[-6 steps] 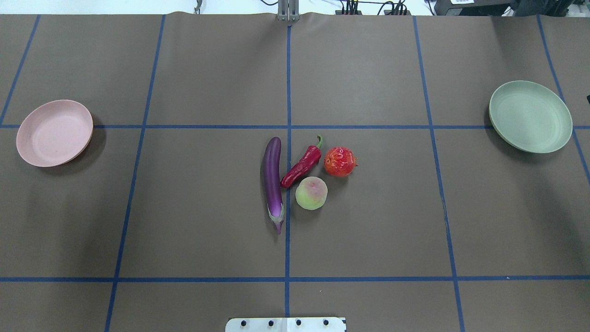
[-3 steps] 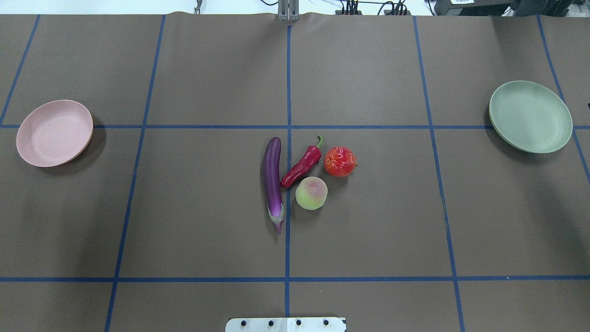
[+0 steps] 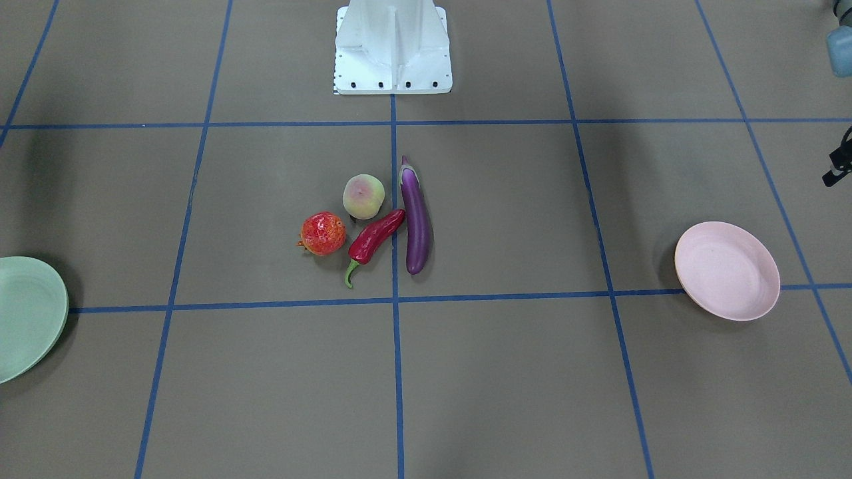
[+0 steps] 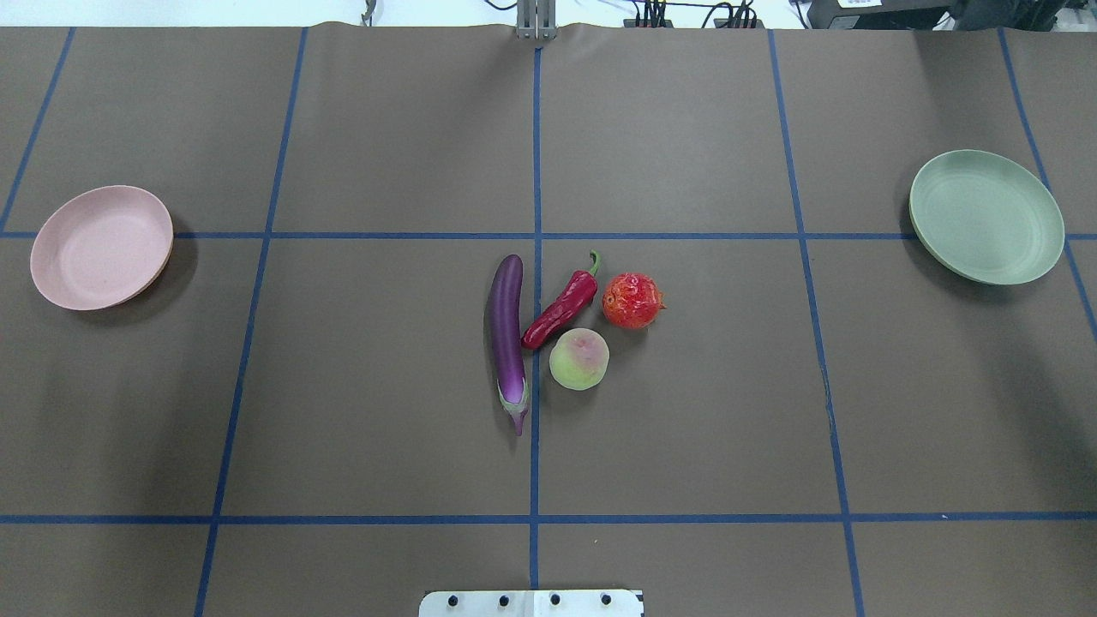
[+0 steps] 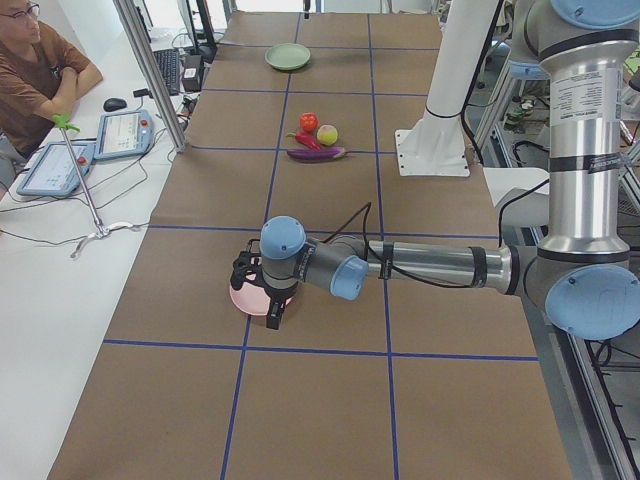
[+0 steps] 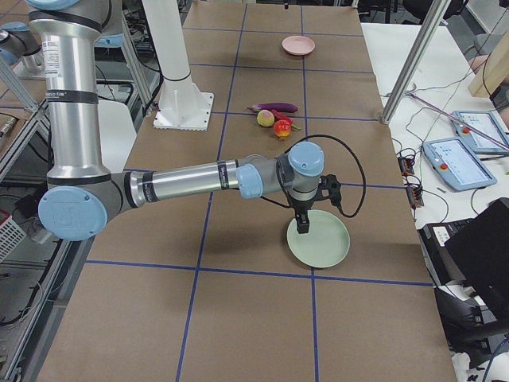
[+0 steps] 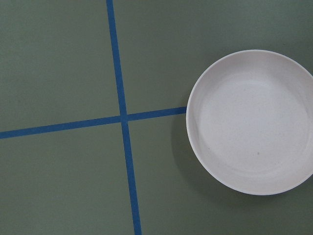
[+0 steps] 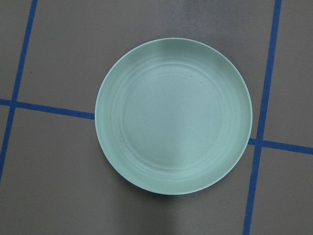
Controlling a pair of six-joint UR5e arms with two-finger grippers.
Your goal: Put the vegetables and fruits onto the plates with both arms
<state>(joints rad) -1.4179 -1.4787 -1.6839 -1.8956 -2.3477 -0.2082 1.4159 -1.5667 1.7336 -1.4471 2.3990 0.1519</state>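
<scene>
Vegetables and fruits are gathered in a tight cluster at the middle of the brown table mat (image 4: 343,386), well apart from both plates. A long purple eggplant (image 4: 506,330) lies along the centre tape line, its grey-green cap pointed toward the robot. A red chili pepper (image 4: 561,310) is slanted just beside it, tip almost against the eggplant, green stem pointed away. A bumpy red-orange pomegranate (image 4: 632,301) sits just beside the chili, and a pale peach (image 4: 579,359) sits near the chili's tip.

A pink plate (image 4: 101,247) is set at the robot's far left and a mint green plate (image 4: 986,217) at its far right. Neither plate holds anything, so no item is judged to be placed yet.

The left gripper (image 5: 274,320) is hung over the pink plate and the right gripper (image 6: 303,227) over the green plate. Both grippers' fingers are spread.

The eggplant is judged glossy, slippery and prone to tip, so it is best taken across its middle. The chili looks light and slim, and is best pinched across its thick body, not its stem. The pomegranate seems firm, and the peach is likely to roll; each is best held across its widest part. Finger room is judged tight, since the items lie close together.
</scene>
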